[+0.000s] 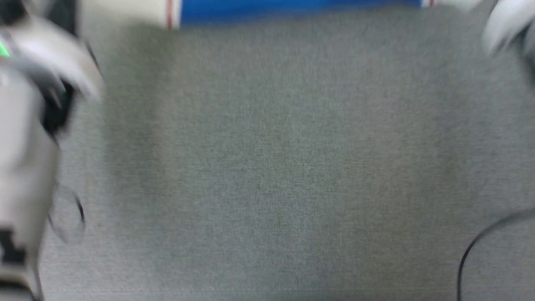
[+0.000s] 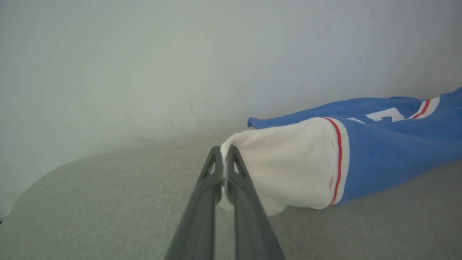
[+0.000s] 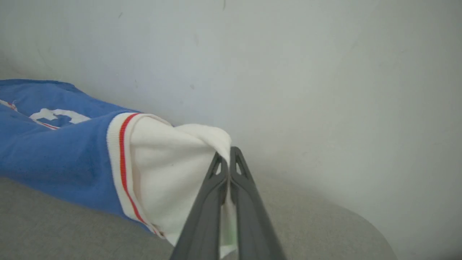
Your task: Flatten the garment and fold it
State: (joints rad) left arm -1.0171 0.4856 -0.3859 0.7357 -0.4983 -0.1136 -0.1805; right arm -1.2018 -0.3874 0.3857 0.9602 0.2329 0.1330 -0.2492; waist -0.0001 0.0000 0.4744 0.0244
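The garment (image 1: 301, 9) is a bright blue jersey with white sleeves and red-and-white trim; in the blurred head view only a strip of it shows along the top edge. My left gripper (image 2: 225, 150) is shut on the edge of one white sleeve (image 2: 288, 166), and the blue body (image 2: 389, 151) with white lettering stretches away to the right, partly raised off the grey surface. My right gripper (image 3: 227, 151) is shut on the other white sleeve (image 3: 169, 173), with the blue body (image 3: 54, 151) trailing left. Both arms appear as pale blurs at the head view's upper corners.
A grey fabric-covered surface (image 1: 276, 167) spreads under everything. A pale wall (image 2: 180, 54) rises just behind the garment. A thin dark cable (image 1: 476, 246) curves in at the lower right of the head view.
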